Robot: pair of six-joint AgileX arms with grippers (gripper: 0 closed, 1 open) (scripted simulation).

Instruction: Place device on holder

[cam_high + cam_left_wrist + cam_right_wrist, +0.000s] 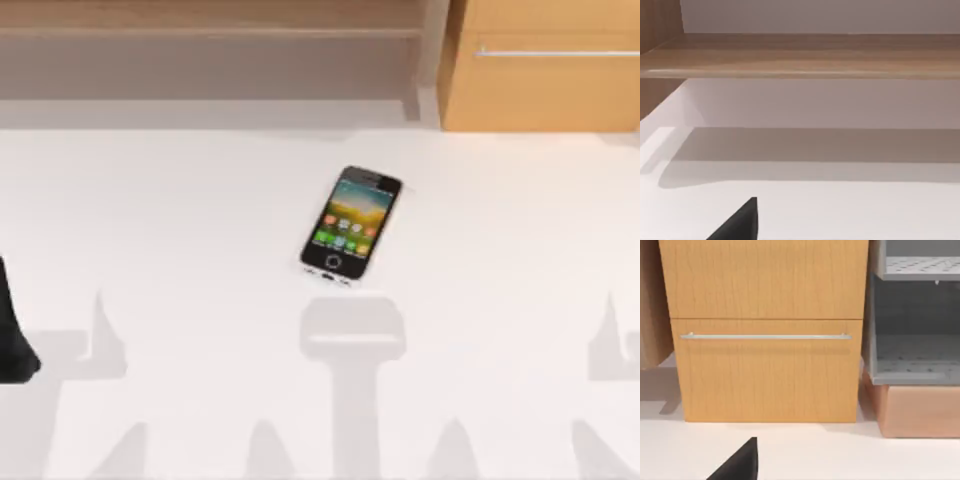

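the smartphone (351, 222) lies flat and screen-up on the white table (520, 260), about midway between its left and right edges and nearer the far edge, with nothing touching it. its long axis runs from near to far, tilted so the home-button end sits toward the near-left and the earpiece end toward the far-right. no holder can be made out, so the step in hand looks like the first reach. a good pick would come straight down, turn the wrist to match that tilt, and close across the narrow sides near the middle. a dark part of the left arm (12, 340) sits at the table's left edge; whether either pincer is apart or together cannot be told.
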